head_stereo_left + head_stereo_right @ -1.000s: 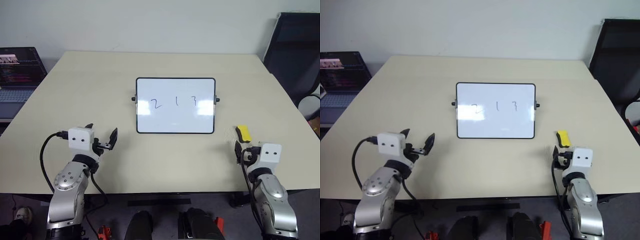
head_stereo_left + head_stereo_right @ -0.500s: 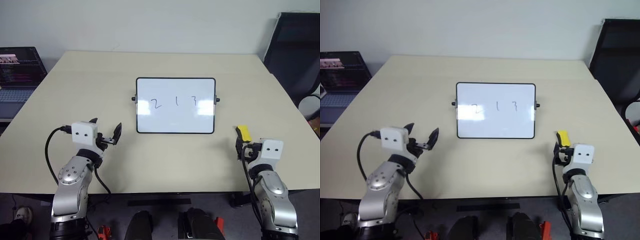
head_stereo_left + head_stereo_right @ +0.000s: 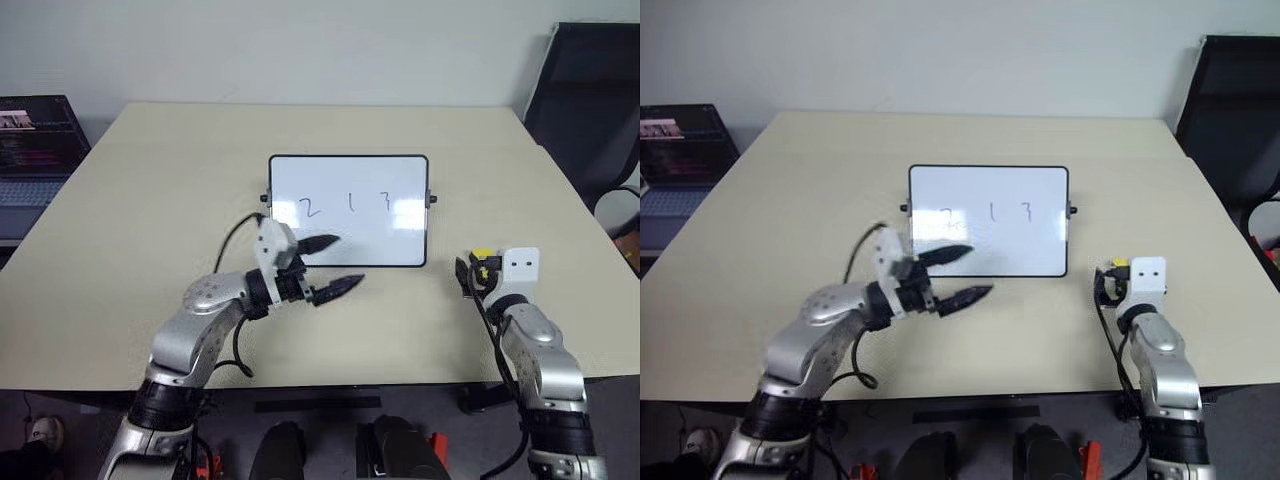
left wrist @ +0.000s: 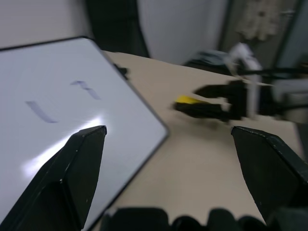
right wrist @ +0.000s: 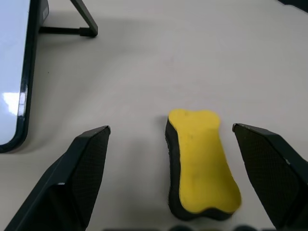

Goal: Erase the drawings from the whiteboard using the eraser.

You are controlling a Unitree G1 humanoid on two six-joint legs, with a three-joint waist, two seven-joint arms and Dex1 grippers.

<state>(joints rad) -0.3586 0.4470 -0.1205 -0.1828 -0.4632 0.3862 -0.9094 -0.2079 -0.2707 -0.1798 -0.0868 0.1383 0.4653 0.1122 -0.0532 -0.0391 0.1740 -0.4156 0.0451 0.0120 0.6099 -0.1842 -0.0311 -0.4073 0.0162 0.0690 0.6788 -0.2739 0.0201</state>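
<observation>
1. The left arm reaches across in front of the body, its forearm angled inward and its wrist bent so that the left gripper points level toward the robot's right.
2. Its two black fingers are spread apart, one above the other in the head views, with nothing between them.
3. The right arm is extended forward, the right gripper pointing ahead and slightly down.
4. Its fingers stand wide apart, gripping nothing.
</observation>
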